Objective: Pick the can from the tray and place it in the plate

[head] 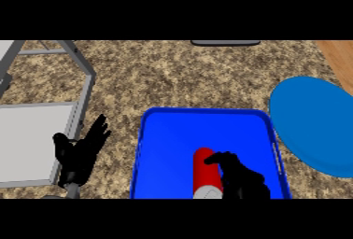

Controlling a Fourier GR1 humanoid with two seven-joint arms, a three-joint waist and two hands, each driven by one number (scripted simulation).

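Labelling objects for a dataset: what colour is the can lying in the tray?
The can is red with a pale end; head view.

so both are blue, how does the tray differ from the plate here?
Shape: the tray is rectangular with a raised rim; the plate is round. Shade: the tray is deep blue, the plate lighter. Load: the tray holds the red can lying down, with the right hand curled on it; the plate shows nothing on it. Both are blue and lie on the counter.
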